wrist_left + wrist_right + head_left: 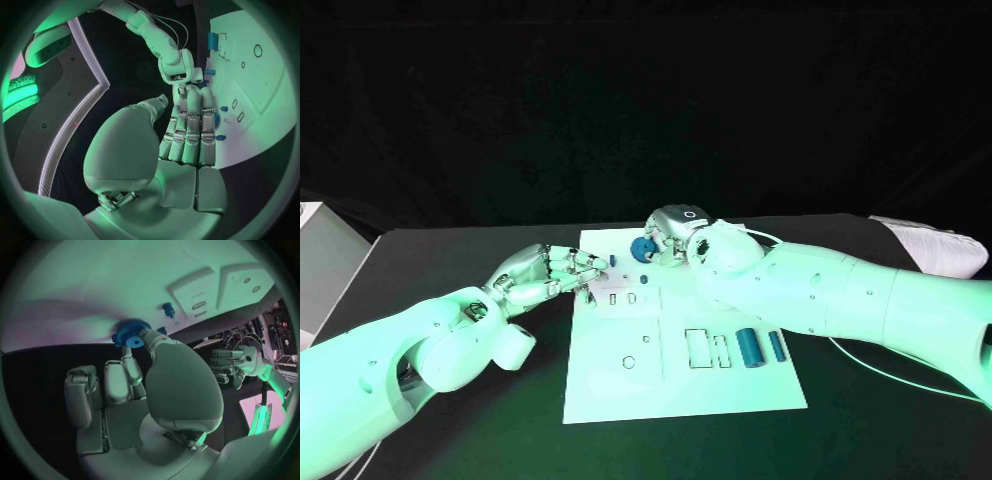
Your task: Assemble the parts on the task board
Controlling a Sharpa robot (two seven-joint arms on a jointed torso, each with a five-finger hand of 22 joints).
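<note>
Fingertips (139, 335) of the right hand (678, 238) are pinching a blue gear (129, 333) right at the far edge of the task board (682, 385), so that hand is holding the part, not just touching it. It's a thin grip on the toothed rim though, and my worry is the gear tilting or popping out if it gets pushed down slightly off its seat. Can't tell from any angle whether it's already seated or hanging just above the board.

Left hand (548, 273) hovers at the board's left edge, fingers (190, 127) laid close together and straight, reaching over the board near a small blue piece (223, 108). It's not pinching anything or resting there. If it's lowered, a nudge could slide the board and throw off the alignment for the right hand.

Further out, two blue cylinders (762, 347) lie side by side by the board's right edge, well apart from both hands, next to some empty rectangular slots (697, 346).
</note>
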